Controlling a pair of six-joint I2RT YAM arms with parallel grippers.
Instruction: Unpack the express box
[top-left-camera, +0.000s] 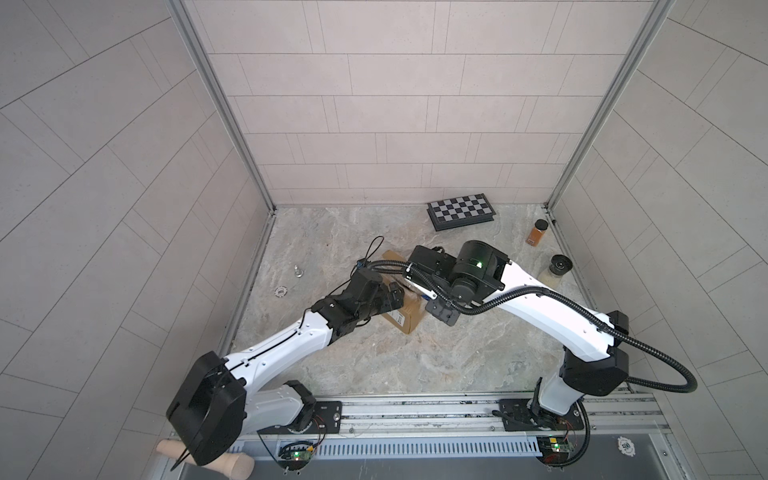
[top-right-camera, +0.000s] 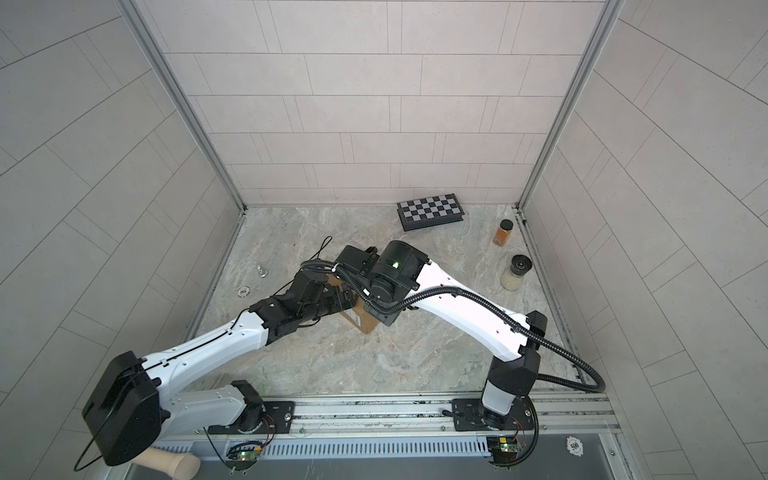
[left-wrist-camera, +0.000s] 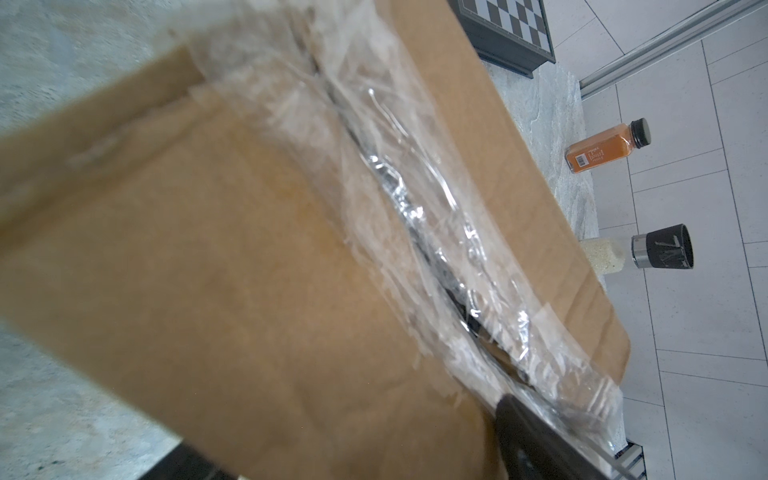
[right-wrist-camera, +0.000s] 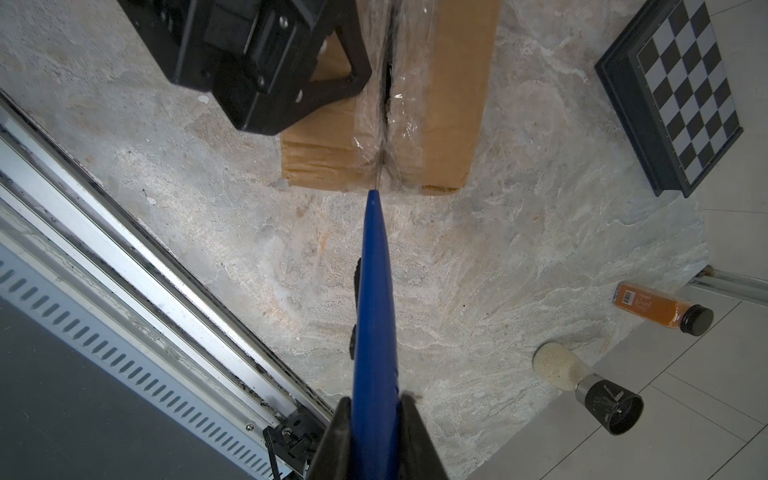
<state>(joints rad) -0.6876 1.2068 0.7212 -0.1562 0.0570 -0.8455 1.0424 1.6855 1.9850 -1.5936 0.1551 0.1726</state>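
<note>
The express box (top-left-camera: 409, 322) (top-right-camera: 366, 323) is a brown carton lying under both wrists in both top views. Clear tape runs along its flap seam (right-wrist-camera: 388, 95), where a dark slit shows. My right gripper (right-wrist-camera: 374, 405) is shut on a blue cutter (right-wrist-camera: 374, 291). The cutter's thin blade (right-wrist-camera: 378, 172) touches the tape at the end of the box (right-wrist-camera: 449, 104). My left gripper (left-wrist-camera: 349, 440) (top-left-camera: 390, 297) is open wide on top of the box (left-wrist-camera: 249, 270). One of its fingers (left-wrist-camera: 532, 440) lies beside the seam. Cardboard fills the span between the fingers.
A black-and-white checkered case (top-left-camera: 461, 211) lies at the back wall. An orange spice bottle (top-left-camera: 537, 232) and a grinder of pale grains (top-left-camera: 555, 272) stand at the right. A poker chip (top-left-camera: 281, 292) and a small metal piece (top-left-camera: 298, 271) lie at the left. A metal rail (top-left-camera: 415, 409) borders the front.
</note>
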